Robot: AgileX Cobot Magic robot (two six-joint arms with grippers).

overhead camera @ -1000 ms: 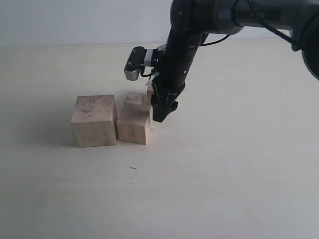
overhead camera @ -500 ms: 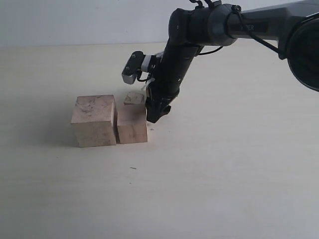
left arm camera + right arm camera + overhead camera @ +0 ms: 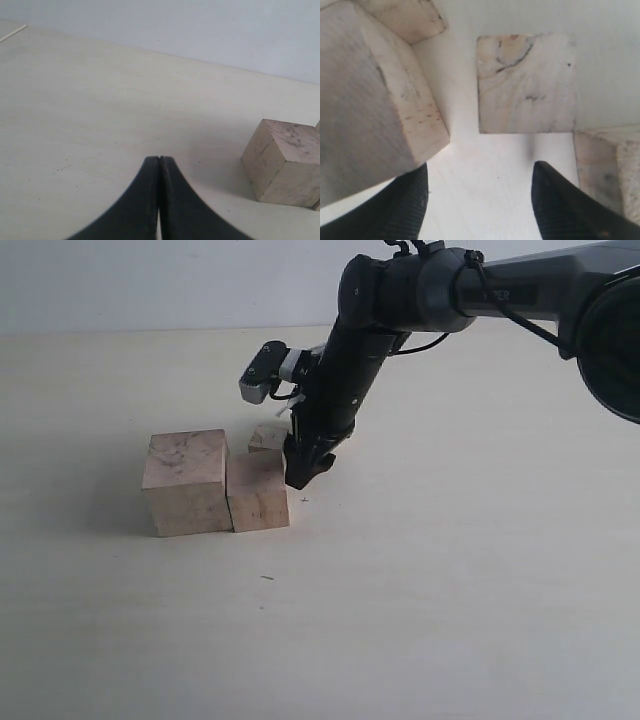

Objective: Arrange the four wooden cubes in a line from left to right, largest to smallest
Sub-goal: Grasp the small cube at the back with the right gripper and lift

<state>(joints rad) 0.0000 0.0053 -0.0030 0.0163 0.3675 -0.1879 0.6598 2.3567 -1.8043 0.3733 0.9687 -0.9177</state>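
In the exterior view the largest wooden cube [image 3: 185,480] stands at the left with the second-largest cube [image 3: 258,492] flush against its right side. A smaller cube [image 3: 267,437] sits just behind them. My right gripper [image 3: 303,472] hangs low at the second cube's right face, touching or nearly so. It is open [image 3: 481,170] over bare table, one finger [image 3: 405,205] beside that cube [image 3: 370,100]. Ahead lies the smaller marked cube [image 3: 527,82]; another cube [image 3: 607,170] sits beside the other finger. My left gripper [image 3: 159,159] is shut on nothing, off from the largest cube [image 3: 285,165].
The pale table [image 3: 420,600] stretches in front and to the right of the cubes. The right arm [image 3: 360,350] reaches down from the upper right and hides the fourth cube in the exterior view. A wall [image 3: 150,280] bounds the far edge.
My right gripper has moved left, and the second-largest cube has slid and squared up against the largest cube. The gap between them has closed.
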